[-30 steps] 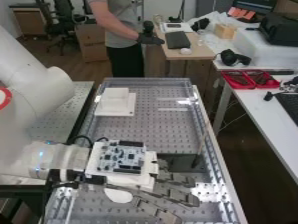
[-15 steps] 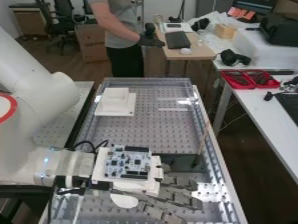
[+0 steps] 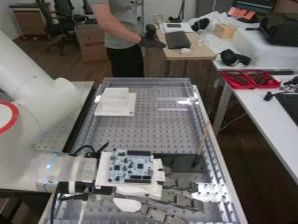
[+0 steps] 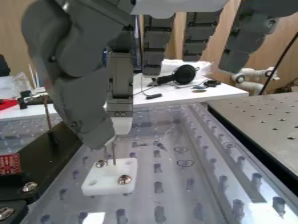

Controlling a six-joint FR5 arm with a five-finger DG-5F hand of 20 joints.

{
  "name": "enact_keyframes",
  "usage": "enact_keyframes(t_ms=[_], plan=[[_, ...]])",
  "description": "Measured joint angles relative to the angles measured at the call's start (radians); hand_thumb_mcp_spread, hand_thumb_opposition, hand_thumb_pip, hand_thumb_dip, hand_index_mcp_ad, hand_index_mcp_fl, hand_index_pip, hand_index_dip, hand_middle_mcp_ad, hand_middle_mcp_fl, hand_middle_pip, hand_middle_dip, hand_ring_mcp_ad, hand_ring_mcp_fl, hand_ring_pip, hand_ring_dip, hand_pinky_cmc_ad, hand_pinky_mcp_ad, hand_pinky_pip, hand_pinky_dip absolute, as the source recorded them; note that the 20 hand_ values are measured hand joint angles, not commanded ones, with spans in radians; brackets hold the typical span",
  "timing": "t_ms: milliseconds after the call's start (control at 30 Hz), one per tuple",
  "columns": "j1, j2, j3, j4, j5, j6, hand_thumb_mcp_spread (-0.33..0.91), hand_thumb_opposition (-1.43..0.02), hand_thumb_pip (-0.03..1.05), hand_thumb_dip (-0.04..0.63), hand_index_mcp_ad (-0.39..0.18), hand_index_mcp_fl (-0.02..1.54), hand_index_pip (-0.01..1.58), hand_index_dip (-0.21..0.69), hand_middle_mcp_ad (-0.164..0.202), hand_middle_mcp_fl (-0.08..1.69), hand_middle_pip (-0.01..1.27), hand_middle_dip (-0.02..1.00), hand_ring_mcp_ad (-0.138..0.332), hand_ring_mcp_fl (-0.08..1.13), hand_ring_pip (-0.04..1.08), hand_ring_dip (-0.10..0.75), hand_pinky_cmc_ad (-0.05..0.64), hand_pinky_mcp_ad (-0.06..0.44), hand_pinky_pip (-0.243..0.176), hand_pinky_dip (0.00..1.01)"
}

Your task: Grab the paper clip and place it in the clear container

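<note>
In the high view the hand (image 3: 179, 200) reaches out over the bench's near part, fingers extended. The hand (image 4: 122, 95) in the wrist view hangs with straight fingers, its thumb beside one white-tipped finger. Just under the thumb tip a thin upright metal piece (image 4: 114, 156), perhaps the paper clip, stands over a small white block (image 4: 100, 186) with two screws. Its upper end is close to the thumb; whether they touch is unclear. I cannot make out a clear container for certain.
A dark box (image 3: 181, 161) with a thin brown stick (image 3: 201, 145) lies beyond the fingers. Farther back on the perforated bench (image 3: 156, 135) sits a white stepped block (image 3: 116, 102). Raised clear edges border the bench. A red tray (image 3: 247, 80) is on the side table.
The arm and hand have shifted slightly to the right and toward the bench's near end in the high view. The dark box and white stepped block have stayed in place.
</note>
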Motion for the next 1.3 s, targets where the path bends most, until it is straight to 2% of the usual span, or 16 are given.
enact_keyframes(t_ms=[1100, 1300], plan=[[-0.005, -0.021, 0.015, -0.001, -0.015, 0.010, 0.50, -0.89, 0.60, 0.236, -0.178, 0.49, 1.36, 0.016, -0.030, 0.14, 0.13, 0.22, 0.113, 0.00, 0.08, 0.098, 0.312, 0.269, -0.010, 0.18], [-0.004, -0.023, 0.015, 0.006, -0.014, 0.018, 0.50, -0.93, 0.59, 0.236, -0.188, 0.55, 1.44, 0.019, -0.031, 0.13, 0.13, 0.22, 0.113, 0.00, 0.08, 0.098, 0.312, 0.269, -0.010, 0.18]])
